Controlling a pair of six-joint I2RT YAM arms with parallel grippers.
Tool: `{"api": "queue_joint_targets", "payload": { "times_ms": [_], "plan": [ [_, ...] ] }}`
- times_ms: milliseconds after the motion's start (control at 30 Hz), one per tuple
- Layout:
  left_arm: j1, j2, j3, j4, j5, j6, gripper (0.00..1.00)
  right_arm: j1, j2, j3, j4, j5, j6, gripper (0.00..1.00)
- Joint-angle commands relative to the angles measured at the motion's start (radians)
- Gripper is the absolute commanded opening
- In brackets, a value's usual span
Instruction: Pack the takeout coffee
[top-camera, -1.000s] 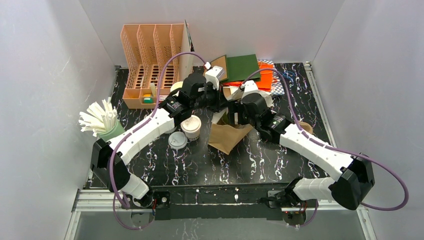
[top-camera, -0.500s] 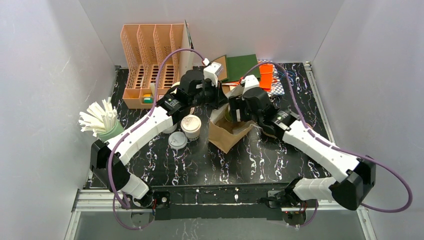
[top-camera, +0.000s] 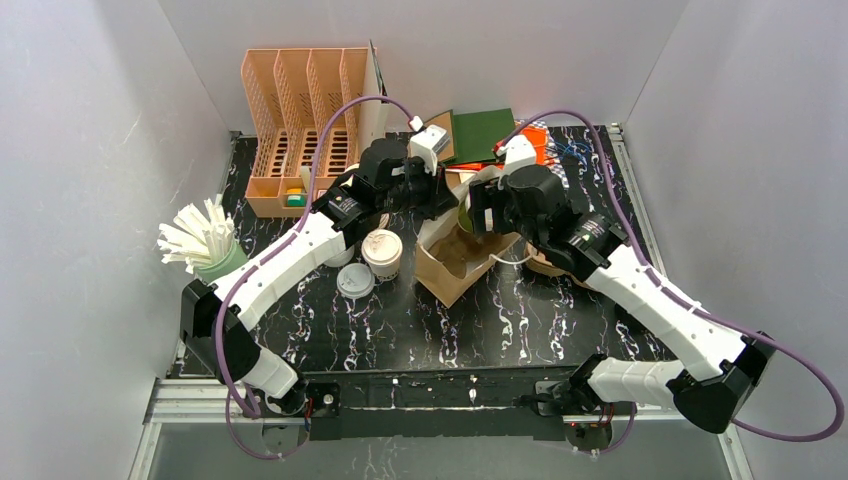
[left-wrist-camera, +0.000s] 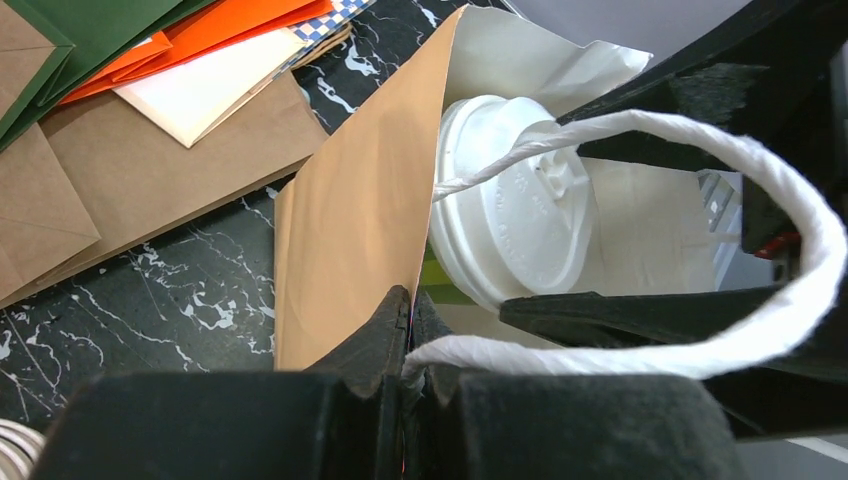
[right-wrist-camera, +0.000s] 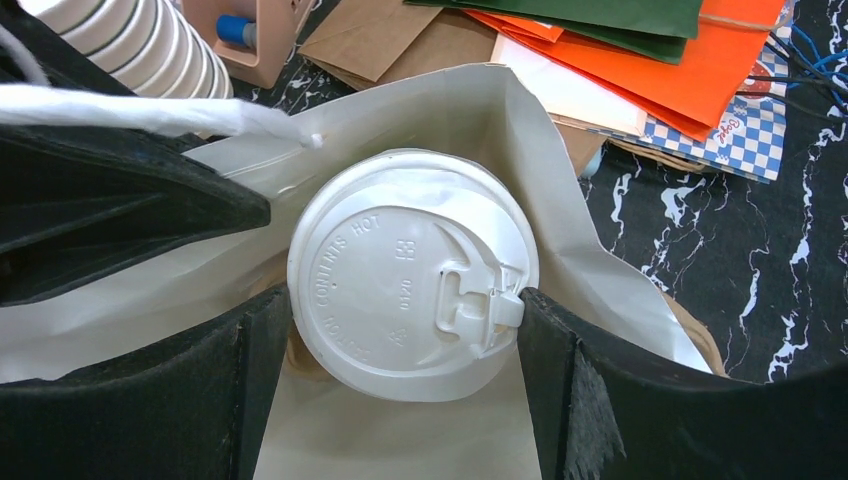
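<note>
A brown paper bag (top-camera: 455, 270) stands in the middle of the table with its mouth up. My left gripper (left-wrist-camera: 412, 300) is shut on the bag's rim where the white twisted handle (left-wrist-camera: 700, 140) joins, and holds that side up. My right gripper (right-wrist-camera: 402, 308) is shut on a takeout coffee (right-wrist-camera: 400, 250), a cup with green walls (left-wrist-camera: 440, 285) and a white sip lid, a finger on each side of the lid. The cup sits in the bag's mouth against the white lining (right-wrist-camera: 420, 110). A second lidded cup (top-camera: 381, 250) stands on the table left of the bag.
A loose white lid (top-camera: 355, 281) lies by the second cup. A cup of white straws (top-camera: 205, 240) stands far left, and an orange slotted organizer (top-camera: 300, 120) at the back left. Stacked cups (right-wrist-camera: 140, 40) stand left of the bag. Envelopes and coloured paper (top-camera: 490, 135) lie at the back.
My right arm has swung up and back over the bag with the green cup in it. The bag's mouth now stands more upright and open. My left gripper has kept its hold.
</note>
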Motion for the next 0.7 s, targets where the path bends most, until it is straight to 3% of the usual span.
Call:
{"api": "queue_joint_targets", "payload": {
  "times_ms": [0,333,533,667],
  "plan": [
    [-0.001,-0.025,0.026,0.044,0.067,0.005,0.0,-0.004,-0.01,-0.062,0.121,0.024,-0.039,0.21],
    [0.0,-0.043,-0.026,0.11,0.087,-0.038,0.0,-0.005,0.104,-0.223,0.303,-0.001,-0.079,0.2],
    [0.0,-0.045,-0.018,0.1,0.082,-0.035,0.0,-0.005,0.125,-0.205,0.244,0.024,-0.056,0.2],
    [0.0,-0.044,-0.016,0.08,0.069,-0.025,0.0,-0.005,0.049,-0.168,0.193,0.01,-0.044,0.2]
  ]
}}
